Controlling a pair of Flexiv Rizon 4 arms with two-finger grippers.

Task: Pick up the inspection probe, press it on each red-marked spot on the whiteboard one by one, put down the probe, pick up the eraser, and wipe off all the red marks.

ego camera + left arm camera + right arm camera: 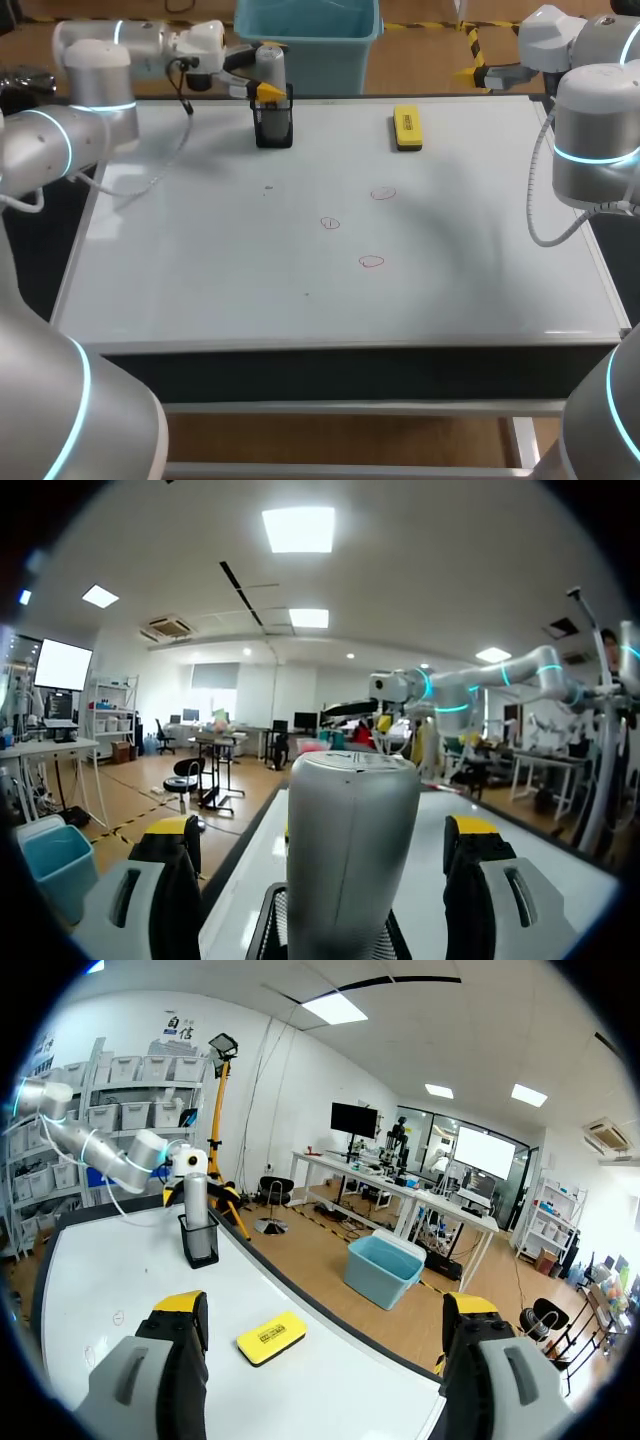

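Left arm is lying along the desk's far edge, left end effector straddling the probe in its holder, fingers apart, not gripping; right end effector is hanging wide, empty, by the far right corner

The whiteboard that forms the tabletop is smooth, glossy white, with soft reflections across it. The probe has a smooth silver-grey shell with a satin finish; whether it is metal or painted plastic is hard to say. Its holder is matt black mesh. The eraser looks like yellow moulded plastic with a slight shine. The fingers have matt yellow tips on smooth, pale grey plastic bodies — the arms wear a similar satin grey casing.
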